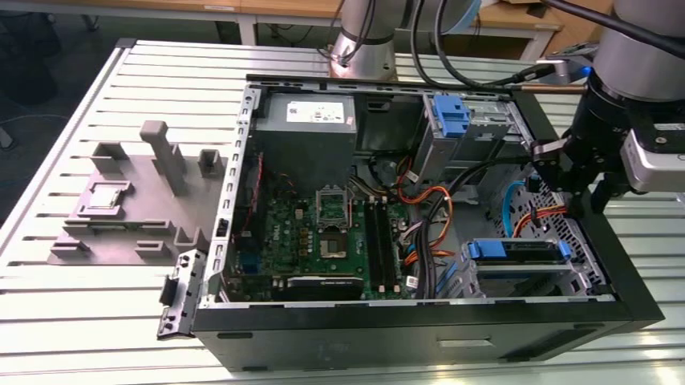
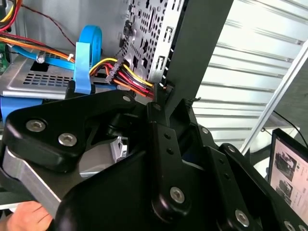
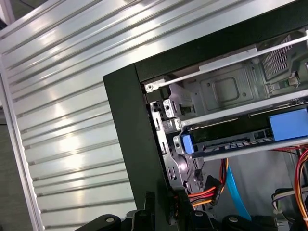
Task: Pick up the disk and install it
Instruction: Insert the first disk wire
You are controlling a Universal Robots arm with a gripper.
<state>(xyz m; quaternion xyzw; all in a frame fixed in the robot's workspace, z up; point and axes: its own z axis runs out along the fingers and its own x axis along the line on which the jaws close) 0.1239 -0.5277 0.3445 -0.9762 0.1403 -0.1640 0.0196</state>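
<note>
Gripper (image 1: pixel 573 180) is at the right of the exterior frame, at the right wall of the open PC case (image 1: pixel 321 341). Jaws: can't tell if released or clenched. The disk (image 1: pixel 514 250), blue bracket on, sits in the drive cage at that frame's lower right, below the gripper. First wrist view has the disk (image 3: pixel 231 143) edge-on in its bay.

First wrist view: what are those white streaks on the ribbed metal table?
In the first wrist view, that is light glaring off the ridges of the table; in the exterior view its sheen is softer, and the computer case is shadowed inside.
</note>
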